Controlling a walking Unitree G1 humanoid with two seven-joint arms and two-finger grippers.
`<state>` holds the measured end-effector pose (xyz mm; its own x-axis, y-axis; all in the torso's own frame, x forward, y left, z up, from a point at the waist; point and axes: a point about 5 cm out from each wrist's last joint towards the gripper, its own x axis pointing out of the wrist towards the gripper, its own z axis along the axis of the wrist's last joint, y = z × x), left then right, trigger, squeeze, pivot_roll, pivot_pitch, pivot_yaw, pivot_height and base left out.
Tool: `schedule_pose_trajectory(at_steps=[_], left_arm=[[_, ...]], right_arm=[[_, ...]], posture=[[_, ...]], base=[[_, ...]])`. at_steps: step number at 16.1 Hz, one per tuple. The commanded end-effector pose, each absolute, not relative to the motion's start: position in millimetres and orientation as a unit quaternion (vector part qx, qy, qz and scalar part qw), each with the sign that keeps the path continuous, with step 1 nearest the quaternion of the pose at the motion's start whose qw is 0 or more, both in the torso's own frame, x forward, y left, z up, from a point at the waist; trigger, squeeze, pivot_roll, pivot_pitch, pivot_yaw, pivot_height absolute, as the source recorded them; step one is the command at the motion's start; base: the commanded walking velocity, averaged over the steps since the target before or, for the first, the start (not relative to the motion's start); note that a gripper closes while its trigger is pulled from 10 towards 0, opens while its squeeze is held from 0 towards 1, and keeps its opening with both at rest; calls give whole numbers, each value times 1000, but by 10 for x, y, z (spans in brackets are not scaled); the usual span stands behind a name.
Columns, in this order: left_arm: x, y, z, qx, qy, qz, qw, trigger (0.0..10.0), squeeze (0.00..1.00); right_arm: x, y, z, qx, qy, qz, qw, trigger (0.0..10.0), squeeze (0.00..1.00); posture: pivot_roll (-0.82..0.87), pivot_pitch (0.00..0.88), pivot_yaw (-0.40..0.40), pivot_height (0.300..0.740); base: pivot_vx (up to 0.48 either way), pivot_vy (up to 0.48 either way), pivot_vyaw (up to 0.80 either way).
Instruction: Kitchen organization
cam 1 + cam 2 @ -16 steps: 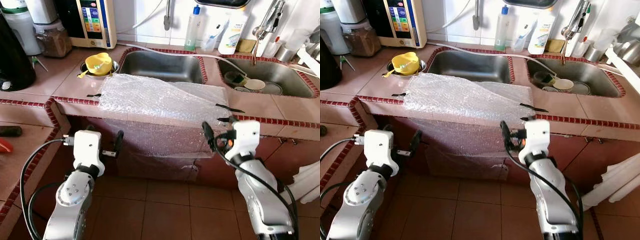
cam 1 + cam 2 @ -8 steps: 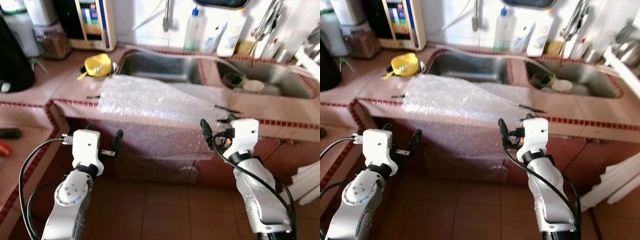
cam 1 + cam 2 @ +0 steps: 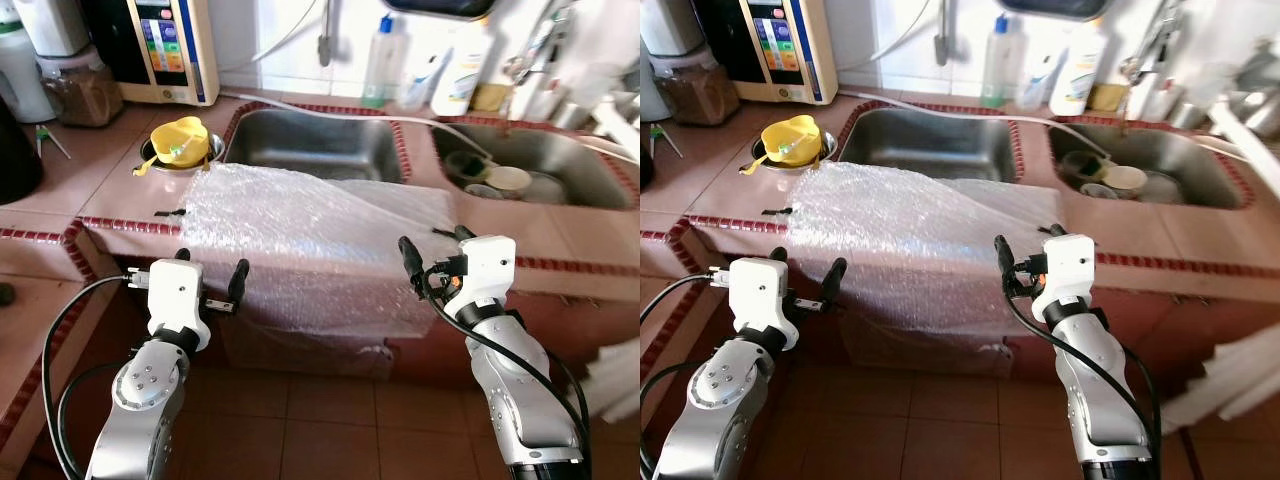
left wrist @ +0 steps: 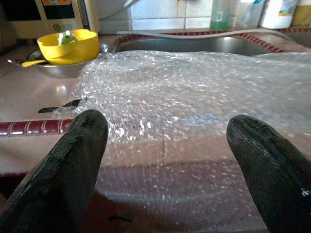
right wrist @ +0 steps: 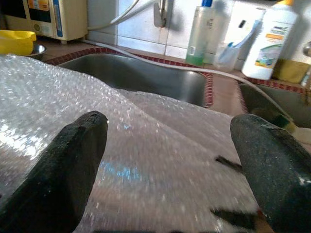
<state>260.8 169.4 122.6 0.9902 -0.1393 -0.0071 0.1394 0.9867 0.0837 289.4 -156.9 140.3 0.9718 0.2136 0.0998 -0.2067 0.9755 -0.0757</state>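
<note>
the bubble wrap [image 3: 310, 230] hides the counter's front edge; the dishes [image 3: 500, 180] in the right sink are blurred, and the jug [image 3: 15, 130] is cut off at far left.

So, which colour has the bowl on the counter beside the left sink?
Yellow bowl; it shows best in the left wrist view.

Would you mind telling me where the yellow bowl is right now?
The yellow bowl sits in a metal dish on the counter toward the robot's left, just left of the left sink and behind the bubble wrap.
</note>
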Motion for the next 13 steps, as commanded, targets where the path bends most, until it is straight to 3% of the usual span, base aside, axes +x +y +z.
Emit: schedule_pose_trajectory(at_steps=[1,10,13], left_arm=[[2617,1669,1219,42,2,-74,996,10000,0],[2621,1650,1212,40,3,-75,996,10000,0],[2630,1648,1209,41,6,-66,997,10000,0]], right_arm=[[2908,-1588,1402,-37,-53,107,992,10000,0],[2944,-1601,1421,-40,-56,107,992,10000,0],[2939,-1595,1409,-40,-55,108,992,10000,0]], posture=[[19,29,-42,740],[19,35,-44,740],[21,34,-43,740]], base=[[446,0,0],[449,0,0],[117,0,0]])
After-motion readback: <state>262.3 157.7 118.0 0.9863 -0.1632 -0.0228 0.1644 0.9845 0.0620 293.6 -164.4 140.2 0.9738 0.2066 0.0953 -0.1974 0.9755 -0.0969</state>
